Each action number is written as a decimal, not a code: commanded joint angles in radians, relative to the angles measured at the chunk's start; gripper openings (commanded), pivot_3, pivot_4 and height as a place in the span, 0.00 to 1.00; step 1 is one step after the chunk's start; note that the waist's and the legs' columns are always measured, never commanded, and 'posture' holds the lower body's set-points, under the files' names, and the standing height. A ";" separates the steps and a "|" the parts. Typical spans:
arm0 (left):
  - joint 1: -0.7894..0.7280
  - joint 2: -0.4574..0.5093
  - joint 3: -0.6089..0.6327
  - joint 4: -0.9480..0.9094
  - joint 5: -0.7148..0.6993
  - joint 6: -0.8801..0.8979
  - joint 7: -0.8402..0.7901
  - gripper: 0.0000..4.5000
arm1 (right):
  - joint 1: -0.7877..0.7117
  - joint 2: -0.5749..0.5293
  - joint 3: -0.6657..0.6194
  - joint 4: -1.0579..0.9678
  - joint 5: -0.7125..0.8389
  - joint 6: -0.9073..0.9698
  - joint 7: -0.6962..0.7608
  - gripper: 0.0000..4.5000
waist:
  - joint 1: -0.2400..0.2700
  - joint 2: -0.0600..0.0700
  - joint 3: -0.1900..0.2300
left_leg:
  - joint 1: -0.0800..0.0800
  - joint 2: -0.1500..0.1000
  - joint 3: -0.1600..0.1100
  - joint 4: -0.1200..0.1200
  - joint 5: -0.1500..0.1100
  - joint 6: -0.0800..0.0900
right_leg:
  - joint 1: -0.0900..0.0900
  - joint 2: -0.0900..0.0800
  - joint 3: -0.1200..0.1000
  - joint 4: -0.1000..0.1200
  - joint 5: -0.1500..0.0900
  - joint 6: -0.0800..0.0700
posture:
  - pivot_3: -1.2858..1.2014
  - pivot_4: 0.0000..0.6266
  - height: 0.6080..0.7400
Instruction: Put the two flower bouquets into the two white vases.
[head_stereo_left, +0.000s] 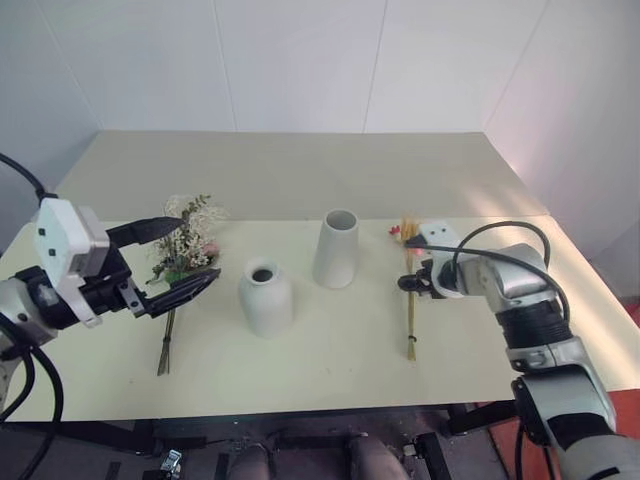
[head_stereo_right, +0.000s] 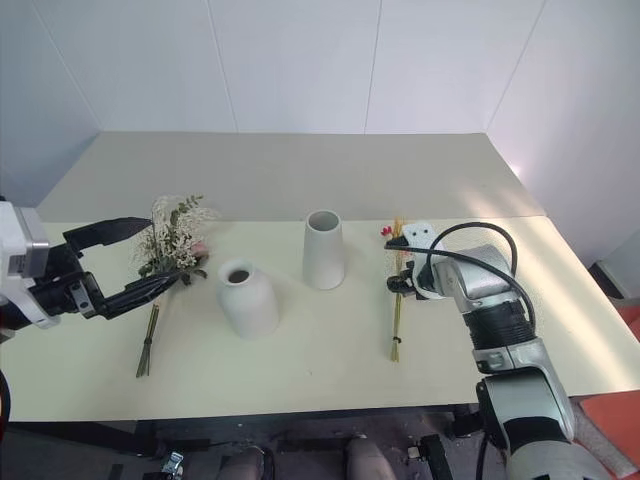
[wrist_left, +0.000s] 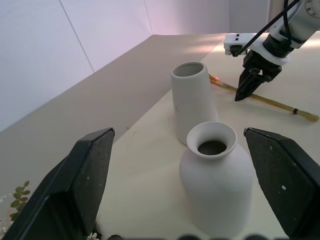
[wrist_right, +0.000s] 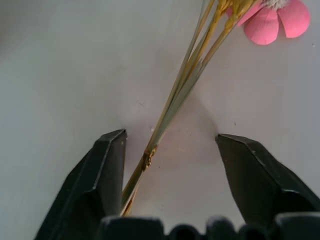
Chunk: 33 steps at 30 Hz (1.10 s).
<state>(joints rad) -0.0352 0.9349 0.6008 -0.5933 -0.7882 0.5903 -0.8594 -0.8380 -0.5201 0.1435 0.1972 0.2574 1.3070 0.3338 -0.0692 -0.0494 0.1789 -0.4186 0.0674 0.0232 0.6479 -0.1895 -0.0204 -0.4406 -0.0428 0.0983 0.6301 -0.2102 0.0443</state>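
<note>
Bushy bunch (head_stereo_left: 188, 240): white dried sprigs, green leaves and a touch of pink at the head; thin stems run toward the table's near edge. It lies flat on the table's left side, beside the short vase.
Wheat bunch (head_stereo_left: 410, 300): a thin bundle of golden stalks bound low on the stems, with small pink flowers (wrist_right: 272, 20) at the head. It lies flat on the table's right side, beside the tall vase, head toward the far wall.
Tall vase (head_stereo_left: 337, 248): matte white, tapered, wide mouth; upright near the table's middle. What shows of its inside is bare.
Short vase (head_stereo_left: 265, 296): matte white, rounded body, narrow flared mouth; upright, nearer the front edge and to the left of the tall vase, apart from it. Its dark opening holds no stems.
Table (head_stereo_left: 300, 180): pale cream top bearing both vases and both bunches.
Left gripper (head_stereo_left: 180, 257): fingers spread wide, holding nothing, hovering over the bushy bunch and pointing toward the short vase.
Right gripper (wrist_right: 170, 150): tilted down at the tabletop, fingers parted on either side of the wheat stalks; one finger (wrist_right: 107, 165) lies just beside the stems, not clamped on them.
</note>
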 joint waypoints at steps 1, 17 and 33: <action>0.004 0.000 0.030 -0.024 -0.012 -0.012 0.009 1.00 | -0.013 -0.006 -0.019 -0.004 -0.022 -0.028 0.001 0.42 | 0.000 0.000 0.000 | 0.000 0.000 0.000 0.000 0.000 0.000 | 0.000 0.000 0.000 0.000 0.000 0.000 | 0.52 0.24 1.00; -0.110 0.001 0.028 0.121 -0.105 0.022 0.014 1.00 | -0.028 0.208 -0.411 -0.173 0.138 -0.574 -0.018 0.01 | -0.004 0.001 0.000 | 0.000 0.000 0.000 0.000 0.000 0.000 | -0.001 0.000 0.000 0.000 0.001 0.003 | 0.52 0.24 1.00; -0.162 0.024 0.001 0.133 -0.122 0.061 0.039 1.00 | -0.257 0.435 -0.388 -0.104 0.259 -0.902 0.029 0.01 | -0.002 0.002 0.001 | -0.001 0.001 -0.001 -0.001 0.000 0.000 | -0.001 0.001 -0.001 0.001 0.004 -0.003 | 0.52 0.24 1.00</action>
<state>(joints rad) -0.1845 0.9376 0.5719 -0.4400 -0.8923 0.6458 -0.8310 -1.0721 -0.0837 -0.2430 0.1113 0.4945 0.4400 0.3544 -0.0707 -0.0477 0.1799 -0.4194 0.0685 0.0223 0.6465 -0.1895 -0.0205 -0.4412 -0.0423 0.0969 0.6315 -0.2066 0.0416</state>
